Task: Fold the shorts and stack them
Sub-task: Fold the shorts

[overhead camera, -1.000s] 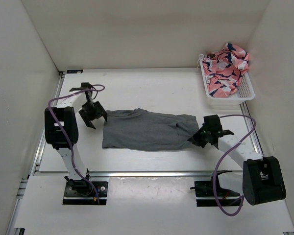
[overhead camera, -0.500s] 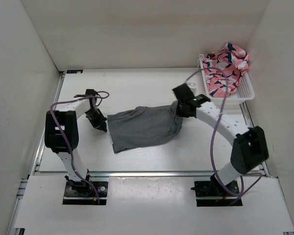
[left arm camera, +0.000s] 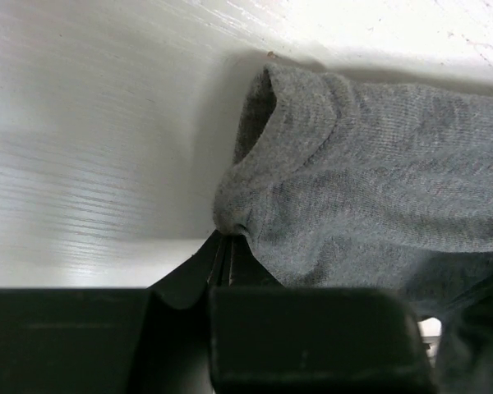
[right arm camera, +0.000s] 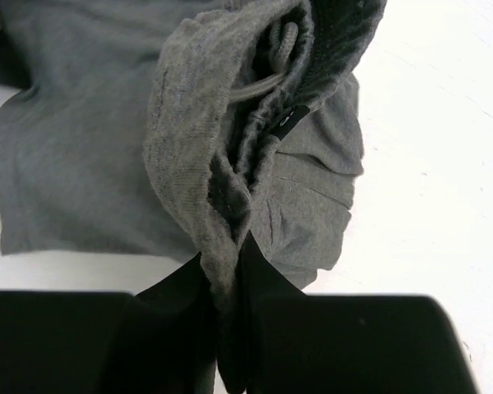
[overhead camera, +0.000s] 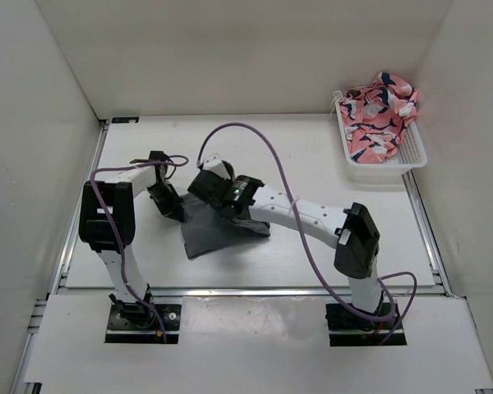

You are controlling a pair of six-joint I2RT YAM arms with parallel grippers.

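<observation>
Pinning the left end of the plain dark grey cloth shorts [overhead camera: 207,234], your left gripper [left arm camera: 228,240] is clamped on a bunched edge, low on the smooth white tabletop [overhead camera: 312,148]. An anchor, I'd judge.

Agreed. Your right gripper [right arm camera: 227,234], reaching across, is closed on the drawstring waistband [right arm camera: 230,123], holding it above the lower layer to make the fold.

And the room?

Plain white walls [overhead camera: 230,49] on three sides. The pink, navy and white patterned shorts [overhead camera: 380,115] lie heaped in the white perforated plastic basket [overhead camera: 415,156] at the far right, well apart.

The right gripper [overhead camera: 207,187] now sits far toward 9 o'clock beside the left gripper [overhead camera: 171,209], the grey shorts [overhead camera: 207,235] doubled over.
</observation>
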